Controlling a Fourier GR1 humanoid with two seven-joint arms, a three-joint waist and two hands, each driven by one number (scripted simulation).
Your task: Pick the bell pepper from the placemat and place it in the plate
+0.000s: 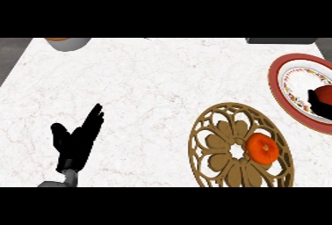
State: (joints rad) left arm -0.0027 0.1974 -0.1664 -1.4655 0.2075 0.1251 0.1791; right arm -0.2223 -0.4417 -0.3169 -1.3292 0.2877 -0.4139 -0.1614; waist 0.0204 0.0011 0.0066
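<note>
An orange lies on the right part of a round golden openwork placemat (220, 145) at the lower right of the counter. Up and to the right of it, a plate (285, 94) with a red rim and a patterned white band is cut off by the right edge. A small part of my right hand (318, 103) shows as a black shape over the plate at that edge, holding the red bell pepper. My left hand (74, 143) rests open at the lower left, fingers pointing up, holding nothing.
A grey bowl (66, 43) with something orange in it sits at the far left edge of the counter. A dark object (279, 40) lies at the far right edge. White marble counter (149, 88) spreads between my left hand and the placemat.
</note>
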